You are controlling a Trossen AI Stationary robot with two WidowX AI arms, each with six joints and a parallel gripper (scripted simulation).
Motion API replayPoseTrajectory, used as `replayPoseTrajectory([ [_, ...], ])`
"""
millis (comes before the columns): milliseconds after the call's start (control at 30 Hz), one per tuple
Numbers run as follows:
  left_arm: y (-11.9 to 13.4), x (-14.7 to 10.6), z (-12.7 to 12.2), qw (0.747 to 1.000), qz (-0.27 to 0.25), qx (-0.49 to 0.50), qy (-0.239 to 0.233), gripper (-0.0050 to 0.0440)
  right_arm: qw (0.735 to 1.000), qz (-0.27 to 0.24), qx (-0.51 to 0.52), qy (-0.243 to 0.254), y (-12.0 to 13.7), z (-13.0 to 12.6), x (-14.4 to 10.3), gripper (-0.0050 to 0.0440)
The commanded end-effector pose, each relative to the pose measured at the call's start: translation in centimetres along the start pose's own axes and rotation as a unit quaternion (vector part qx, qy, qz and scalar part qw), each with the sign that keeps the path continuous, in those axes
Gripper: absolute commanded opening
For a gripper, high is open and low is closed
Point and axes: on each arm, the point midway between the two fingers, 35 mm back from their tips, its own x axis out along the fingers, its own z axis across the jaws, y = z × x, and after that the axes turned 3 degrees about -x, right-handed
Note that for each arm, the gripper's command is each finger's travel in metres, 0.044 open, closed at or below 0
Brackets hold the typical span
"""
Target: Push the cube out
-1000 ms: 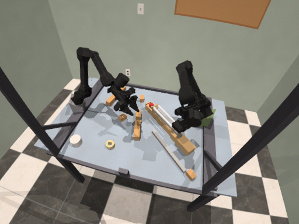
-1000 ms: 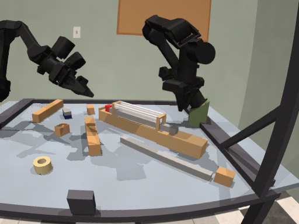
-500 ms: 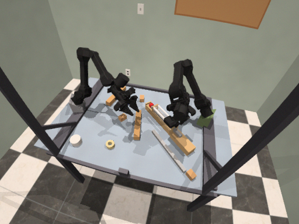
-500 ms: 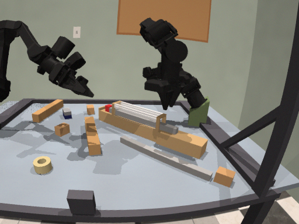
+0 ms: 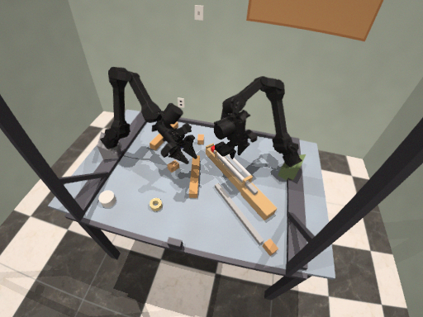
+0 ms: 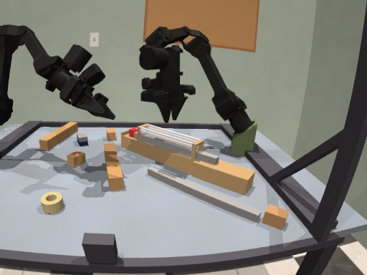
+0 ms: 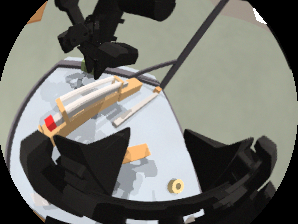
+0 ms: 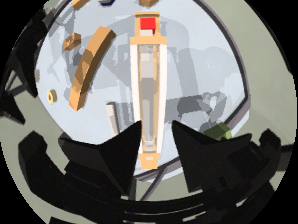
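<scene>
The channel [image 5: 244, 180] is a long tan block with a roof of white bars, lying diagonally on the table. It also shows in the exterior view [image 6: 179, 154]. The red cube [image 5: 213, 148] sits at its far end, also in the exterior view [image 6: 132, 132], the left wrist view [image 7: 49, 121] and the right wrist view [image 8: 147, 24]. A grey rod [image 6: 209, 157] sticks out from under the roof, toward the channel's other end. My right gripper [image 6: 171, 116] hangs open and empty above the roof, pointing down. My left gripper [image 6: 105, 112] is open and empty in the air, left of the cube.
A long grey bar [image 6: 204, 193] lies beside the channel. Tan blocks [image 6: 114, 166] [image 6: 58, 135] [image 6: 275, 215], a cream ring [image 6: 52, 201], a small blue and white cube [image 6: 82, 139] and a white cylinder [image 5: 106, 198] are scattered about. A dark block [image 6: 99, 248] stands at the front edge.
</scene>
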Motion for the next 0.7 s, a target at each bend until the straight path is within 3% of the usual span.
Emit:
replayPoseTrajectory([
  [0, -0.9, -0.2, -0.1, 1.0, -0.012, -0.002, 0.001, 0.0327, 1.0, 0.001, 0.005, -0.021, -3.6, -1.4, -1.1, 0.017],
  [67, -0.9, -0.2, -0.1, 1.0, -0.012, -0.002, 0.001, 0.0327, 1.0, 0.001, 0.005, -0.021, -3.6, -1.4, -1.1, 0.017],
  [300, -0.9, -0.2, -0.1, 1.0, -0.012, -0.002, 0.001, 0.0327, 0.999, -0.042, 0.0, -0.03, -8.4, -6.3, -3.0, 0.017],
  [367, -0.9, -0.2, -0.1, 1.0, -0.012, -0.002, 0.001, 0.0327, 1.0, -0.018, -0.014, -0.012, -9.6, -1.9, -0.9, 0.017],
  [400, -0.9, -0.2, -0.1, 1.0, -0.012, -0.002, 0.001, 0.0327, 0.999, -0.028, 0.001, -0.03, -10.3, -2.2, -1.5, 0.017],
  [667, -0.9, -0.2, -0.1, 1.0, -0.012, -0.002, 0.001, 0.0327, 0.999, -0.034, 0.001, -0.03, -12.8, -0.6, -0.4, 0.017],
])
